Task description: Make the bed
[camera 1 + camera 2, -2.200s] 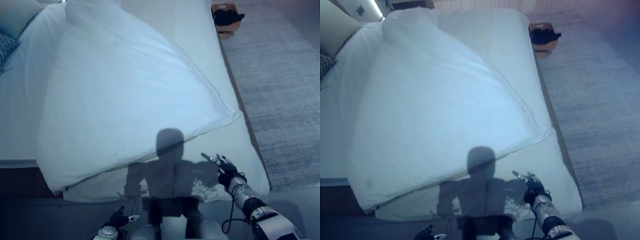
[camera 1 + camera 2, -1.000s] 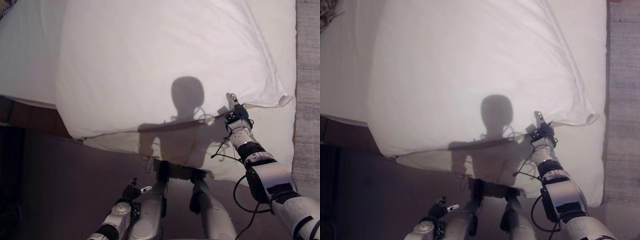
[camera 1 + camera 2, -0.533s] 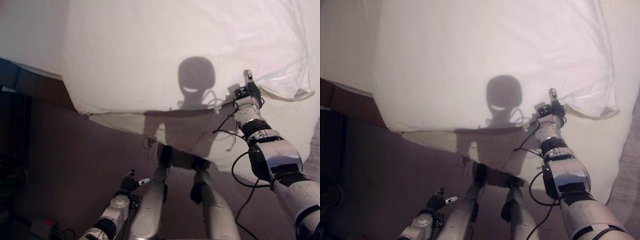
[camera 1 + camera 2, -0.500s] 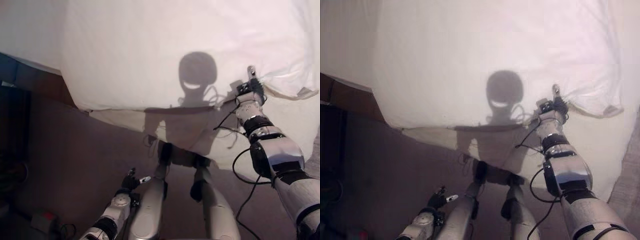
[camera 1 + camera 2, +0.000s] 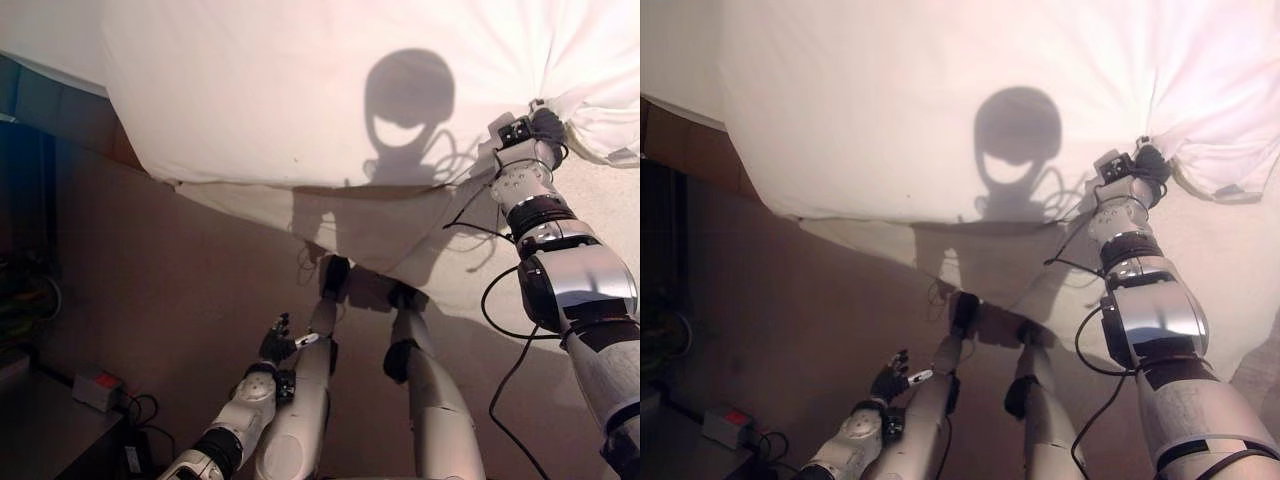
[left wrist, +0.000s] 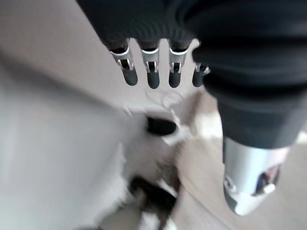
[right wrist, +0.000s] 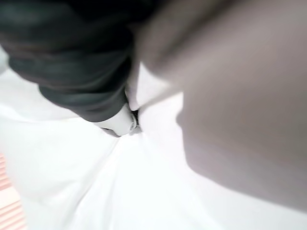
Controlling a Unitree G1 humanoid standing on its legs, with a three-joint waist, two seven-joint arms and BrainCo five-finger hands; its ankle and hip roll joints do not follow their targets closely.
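while the right hand (image 5: 540,127) grips a bunched corner of the white duvet (image 5: 300,90), which spreads away across the bed (image 5: 1200,260) to the robot's left, its fingers curled in gathered cloth, the left hand (image 5: 277,340) hangs low, fingers straight, well apart from it.

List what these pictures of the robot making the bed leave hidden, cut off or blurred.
- Right hand: fingers buried in bunched white duvet, eye views; grip unreadable.
- Right wrist view: blurred; cloth folds cover the fingers.
- Duvet's far part: cut off by the top edge.
- Left hand: floor beyond it blurred.
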